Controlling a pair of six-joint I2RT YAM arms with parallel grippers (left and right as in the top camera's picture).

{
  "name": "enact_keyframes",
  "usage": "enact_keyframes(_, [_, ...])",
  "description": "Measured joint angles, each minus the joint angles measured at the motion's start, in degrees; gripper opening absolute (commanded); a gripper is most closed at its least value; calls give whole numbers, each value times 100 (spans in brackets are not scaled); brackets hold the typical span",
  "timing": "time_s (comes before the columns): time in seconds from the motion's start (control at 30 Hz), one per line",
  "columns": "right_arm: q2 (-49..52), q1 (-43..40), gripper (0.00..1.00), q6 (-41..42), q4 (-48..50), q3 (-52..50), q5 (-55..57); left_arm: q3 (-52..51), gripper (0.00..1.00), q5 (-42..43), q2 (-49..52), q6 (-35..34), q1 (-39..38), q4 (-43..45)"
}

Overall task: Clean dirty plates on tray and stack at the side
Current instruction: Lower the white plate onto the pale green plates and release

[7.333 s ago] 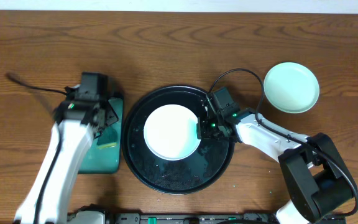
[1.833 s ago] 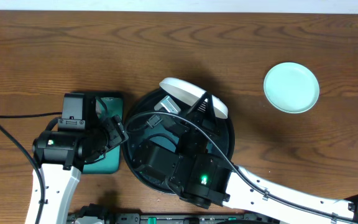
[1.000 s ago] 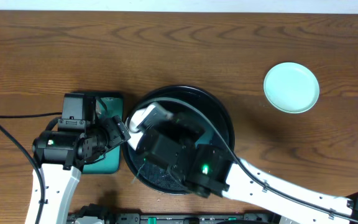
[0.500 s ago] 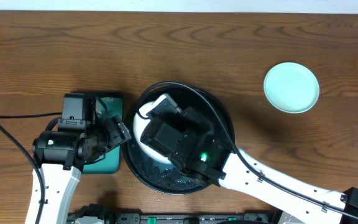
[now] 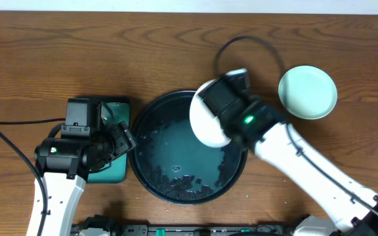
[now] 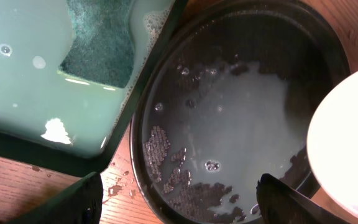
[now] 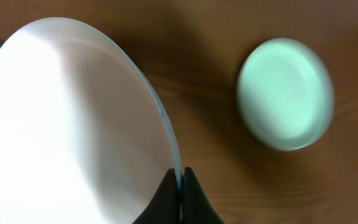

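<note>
The right jaws are shut tight on the rim of a white plate [image 7: 73, 124], pinching its thin edge between their two dark tips. We see the plate held tilted, lifted over the right-hand part of the round black tray [image 5: 166, 141], its rim overlapping the tray's edge when seen from above. To the right of it, well apart from the tray, a mint-green plate [image 5: 308, 92] lies flat on the wooden surface [image 5: 77, 46].

The left jaws stand wide apart and hold nothing. They hover high over the left rim of the black tray, where it sits just beside a rectangular teal tray [image 5: 108, 172]. The black tray holds a shallow pool of cloudy water with clusters of small bubbles along its lower side. The teal tray holds pale, milky water, and a dark green sponge [image 6: 98, 43] lies in it near the far corner.
</note>
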Motion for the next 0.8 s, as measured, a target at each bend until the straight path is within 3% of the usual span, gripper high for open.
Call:
enact_keyframes(0.43, [2, -4061, 1, 446, 509, -136, -2804, 0, 79, 0, 0, 2, 0, 17])
enact_keyframes(0.53, [2, -4964, 1, 442, 597, -304, -3060, 0, 79, 0, 0, 2, 0, 17])
enact_keyframes(0.8, [203, -6367, 1, 358, 1071, -758, -3272, 0, 79, 0, 0, 2, 0, 35])
